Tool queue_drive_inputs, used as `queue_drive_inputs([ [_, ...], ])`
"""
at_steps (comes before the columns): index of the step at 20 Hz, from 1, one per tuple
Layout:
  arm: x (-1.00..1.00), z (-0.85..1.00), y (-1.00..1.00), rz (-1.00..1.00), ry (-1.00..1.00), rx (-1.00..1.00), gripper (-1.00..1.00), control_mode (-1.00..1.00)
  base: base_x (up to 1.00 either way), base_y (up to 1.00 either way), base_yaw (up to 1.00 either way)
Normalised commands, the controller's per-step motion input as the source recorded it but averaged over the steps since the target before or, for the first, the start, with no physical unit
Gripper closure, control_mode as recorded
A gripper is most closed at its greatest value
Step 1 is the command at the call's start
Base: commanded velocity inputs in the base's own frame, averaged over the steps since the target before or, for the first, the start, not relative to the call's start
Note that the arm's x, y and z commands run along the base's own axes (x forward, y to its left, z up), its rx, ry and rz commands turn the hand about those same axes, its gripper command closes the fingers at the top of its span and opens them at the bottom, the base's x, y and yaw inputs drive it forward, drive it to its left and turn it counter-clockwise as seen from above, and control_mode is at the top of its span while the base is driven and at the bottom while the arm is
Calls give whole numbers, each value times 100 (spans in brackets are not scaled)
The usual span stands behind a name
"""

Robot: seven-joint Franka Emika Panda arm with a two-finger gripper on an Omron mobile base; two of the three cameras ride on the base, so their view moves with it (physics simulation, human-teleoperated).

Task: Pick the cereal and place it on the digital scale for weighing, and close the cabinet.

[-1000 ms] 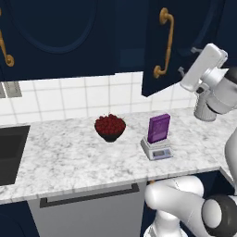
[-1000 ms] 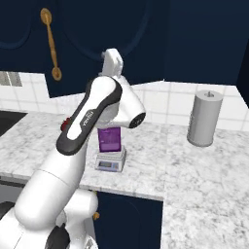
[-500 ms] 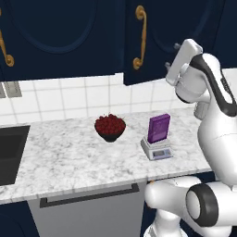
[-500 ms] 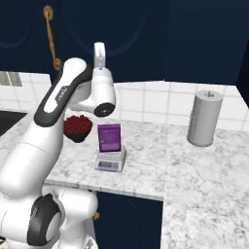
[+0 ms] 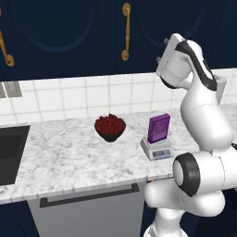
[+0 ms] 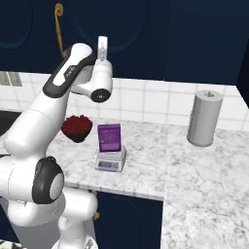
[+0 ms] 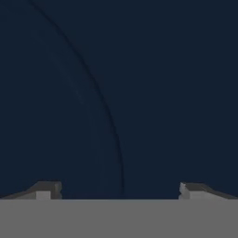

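The purple cereal box (image 5: 159,128) (image 6: 109,137) stands upright on the light grey digital scale (image 5: 156,149) (image 6: 111,159) on the marble counter. High above it, my gripper (image 5: 161,51) (image 6: 102,46) (image 7: 118,190) is raised against the dark navy cabinet door (image 5: 139,37) (image 7: 116,93). It is open, with its fingertips (image 7: 46,188) wide apart and nothing between them. The door's arched panel line shows close up in the hand view. The door with the gold handle (image 5: 125,32) (image 6: 59,24) lies level with its neighbours.
A dark bowl of red fruit (image 5: 110,126) (image 6: 77,126) sits left of the scale. A grey cylinder (image 6: 204,118) stands at the counter's right end. A sink (image 5: 9,148) is at far left, and a grey drawer with a black bar handle (image 5: 88,195) is below the counter.
The cabinet door has swung leftward from standing open to lying flush with the other doors, with my arm following it. The cereal, scale and bowl have not moved.
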Motion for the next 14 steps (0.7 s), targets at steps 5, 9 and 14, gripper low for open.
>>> queue_drive_inputs([
  [5, 76, -2, -2, -10, 4, 0, -100, -100, 0, 0, 0],
  [9, 0, 1, -14, -5, 4, 1, -100, -100, 0, 0, 0],
  [14, 6, 25, -27, -4, 17, 3, -100, -100, 0, 0, 0],
])
